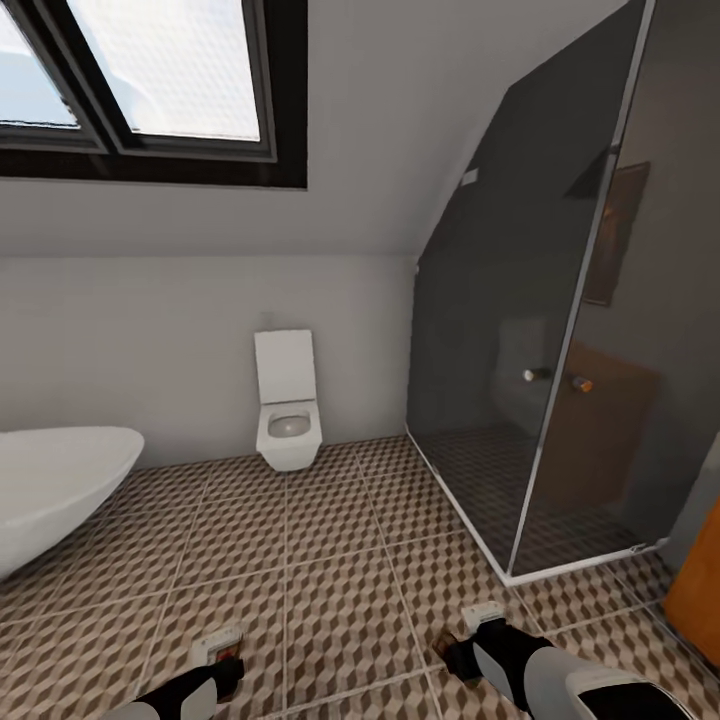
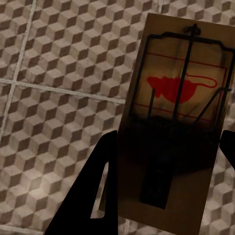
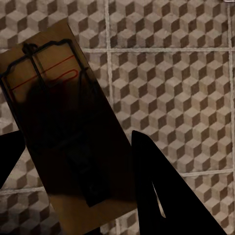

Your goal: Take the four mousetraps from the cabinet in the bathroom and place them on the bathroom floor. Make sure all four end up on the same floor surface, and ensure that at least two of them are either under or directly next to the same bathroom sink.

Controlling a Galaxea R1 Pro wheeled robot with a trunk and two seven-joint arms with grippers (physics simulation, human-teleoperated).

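The bathroom floor [image 1: 330, 540] spread wide below both arms. The left gripper [image 2: 166, 161] gripped one mousetrap [image 2: 178, 112], and the right gripper [image 3: 73, 161] gripped another mousetrap [image 3: 63, 117]. Each trap's long side pointed out past the fingers, above the tiles.

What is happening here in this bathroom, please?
A two-armed robot is carrying two mousetraps. Its left gripper holds one flat brown wooden mousetrap with a red mouse print, and its right gripper holds another flat brown mousetrap. Both hang above the cube-patterned tiled floor. Ahead stand a white toilet, a white bathtub and a dark glass shower.
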